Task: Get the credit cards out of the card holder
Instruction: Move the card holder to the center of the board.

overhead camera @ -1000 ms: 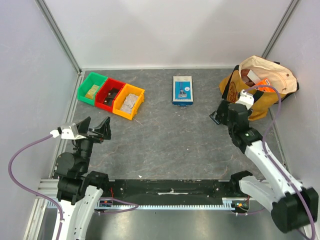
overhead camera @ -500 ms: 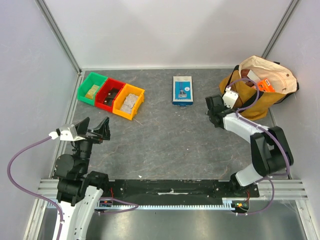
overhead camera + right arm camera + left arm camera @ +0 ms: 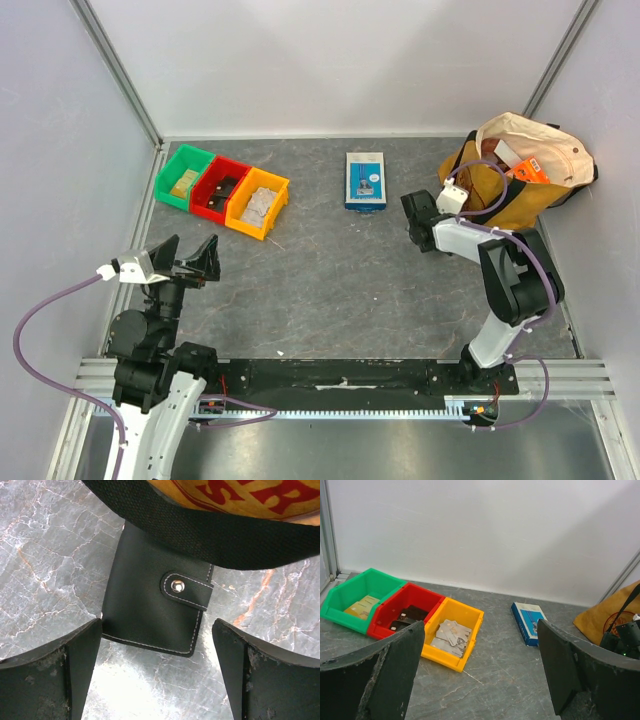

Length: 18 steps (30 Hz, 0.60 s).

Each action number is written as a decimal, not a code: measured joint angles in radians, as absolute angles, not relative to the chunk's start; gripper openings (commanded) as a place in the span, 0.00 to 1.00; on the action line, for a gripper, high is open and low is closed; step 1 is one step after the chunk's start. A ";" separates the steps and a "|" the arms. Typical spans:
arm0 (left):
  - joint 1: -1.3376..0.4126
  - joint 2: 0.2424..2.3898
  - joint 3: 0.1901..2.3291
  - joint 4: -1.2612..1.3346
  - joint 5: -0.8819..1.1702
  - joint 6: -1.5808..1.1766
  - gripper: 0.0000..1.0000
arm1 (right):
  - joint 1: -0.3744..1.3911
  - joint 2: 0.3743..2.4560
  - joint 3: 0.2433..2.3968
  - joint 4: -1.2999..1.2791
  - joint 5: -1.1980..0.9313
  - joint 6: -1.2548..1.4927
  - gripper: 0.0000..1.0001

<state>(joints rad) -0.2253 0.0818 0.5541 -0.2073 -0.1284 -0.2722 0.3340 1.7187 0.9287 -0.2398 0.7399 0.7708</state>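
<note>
The card holder is a black wallet with white stitching, closed by a snap strap. It lies flat on the grey table, its far edge tucked under a black bag strap. My right gripper hangs open just above it, one finger on each side, touching nothing. In the top view the right gripper sits left of the tan bag and covers the holder. The credit cards are hidden inside the closed holder. My left gripper stands open and empty at the near left.
Green, red and yellow bins stand in a row at the far left, the red one with black wallets inside, the others with flat cards. A blue-and-white box lies at the far middle. The tan bag fills the far right corner.
My right arm has lowered its gripper by the bag's front to just above the card holder. The left arm has stayed still.
</note>
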 measured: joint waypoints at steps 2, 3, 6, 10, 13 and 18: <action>-0.226 0.081 0.554 -0.208 -0.129 -0.272 0.98 | 0.334 1.737 0.940 -0.233 0.738 0.776 0.98; -0.226 0.080 0.554 -0.208 -0.129 -0.272 0.98 | 0.334 1.745 0.942 -0.230 0.736 0.777 0.97; -0.227 0.078 0.554 -0.208 -0.129 -0.272 0.98 | 0.334 1.770 0.951 -0.218 0.728 0.777 0.91; -0.228 0.078 0.553 -0.208 -0.129 -0.272 0.98 | 0.334 1.777 0.951 -0.204 0.709 0.772 0.79; -0.230 0.078 0.553 -0.208 -0.129 -0.272 0.98 | 0.338 1.777 0.947 -0.191 0.696 0.767 0.74; -0.231 0.078 0.552 -0.208 -0.129 -0.272 0.97 | 0.397 1.744 0.902 -0.179 0.695 0.763 0.71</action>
<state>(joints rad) -0.2314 0.0780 0.5518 -0.2077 -0.1287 -0.2718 0.3965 1.7435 0.9016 -0.1787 0.6952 0.7628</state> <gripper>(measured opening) 0.979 0.730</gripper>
